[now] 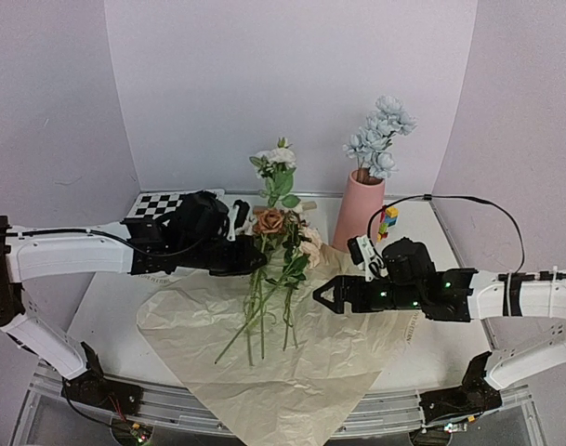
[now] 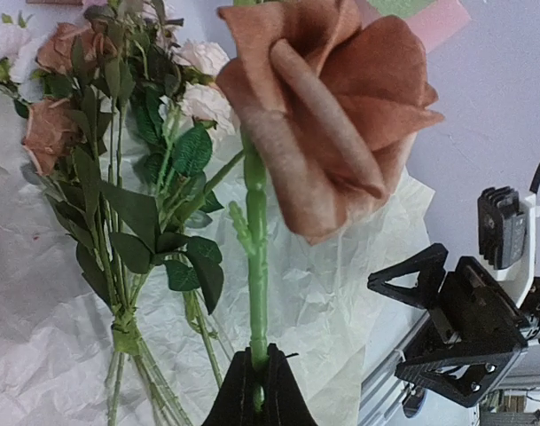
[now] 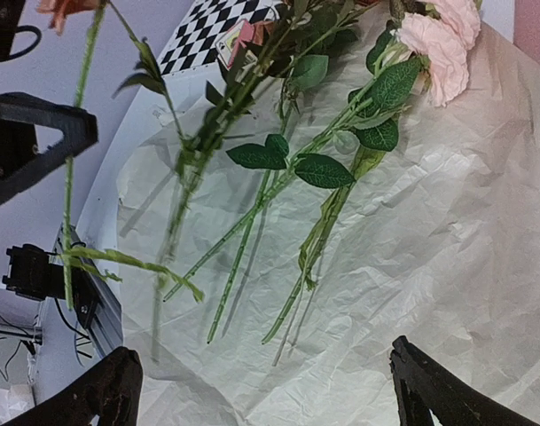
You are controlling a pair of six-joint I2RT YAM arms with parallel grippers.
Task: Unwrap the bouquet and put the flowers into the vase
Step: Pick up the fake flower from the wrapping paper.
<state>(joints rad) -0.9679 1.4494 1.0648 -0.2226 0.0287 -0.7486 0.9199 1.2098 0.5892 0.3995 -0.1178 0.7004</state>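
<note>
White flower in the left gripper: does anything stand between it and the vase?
Nothing visible stands between the flower and the vase. Blue flowers occupy its mouth; the open right gripper sits nearer, off that line.

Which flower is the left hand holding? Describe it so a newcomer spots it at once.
Find the big crinkled tan paper in the middle. At its far edge the left hand pinches one green stem. Its white flower with green leaves stands lifted above a rust-brown rose, while the other flowers lie bunched on the paper.

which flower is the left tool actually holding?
The tall white flower: its stem is pinched in the left tool. Other flowers lie bunched on the paper.
</note>
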